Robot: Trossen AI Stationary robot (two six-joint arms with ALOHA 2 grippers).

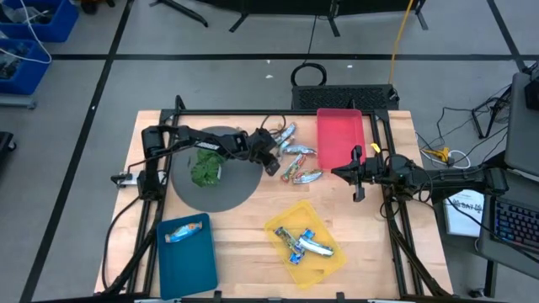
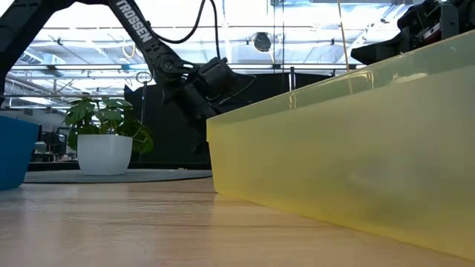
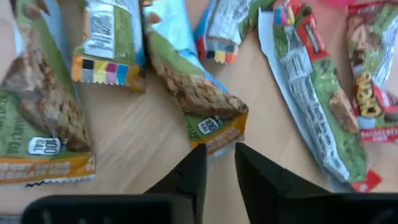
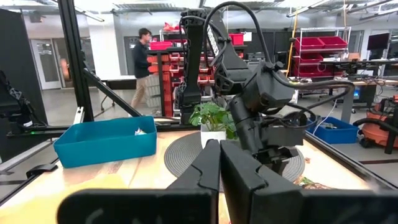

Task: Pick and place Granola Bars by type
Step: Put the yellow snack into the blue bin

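Observation:
Several granola bars (image 1: pixel 295 160) lie loose on the wood between the grey mat and the red tray. Up close they show green, orange and teal wrappers (image 3: pixel 193 93). More bars (image 1: pixel 305 244) rest in the yellow tray, and one bar (image 1: pixel 185 231) lies in the teal tray. My left gripper (image 1: pixel 271 164) hovers over the near-left side of the loose pile. It is open by a narrow gap (image 3: pixel 219 155), its fingertips just short of the orange end (image 3: pixel 214 137) of one bar. My right gripper (image 1: pixel 358 172) waits shut (image 4: pixel 219 152) beside the red tray's near edge.
Red tray (image 1: pixel 339 139) sits at the far right, yellow tray (image 1: pixel 333 265) near centre, teal tray (image 1: pixel 189 265) near left. A potted green plant (image 1: pixel 205 166) stands on a round grey mat (image 1: pixel 232 189). A person (image 4: pixel 142 68) walks in the room beyond the table.

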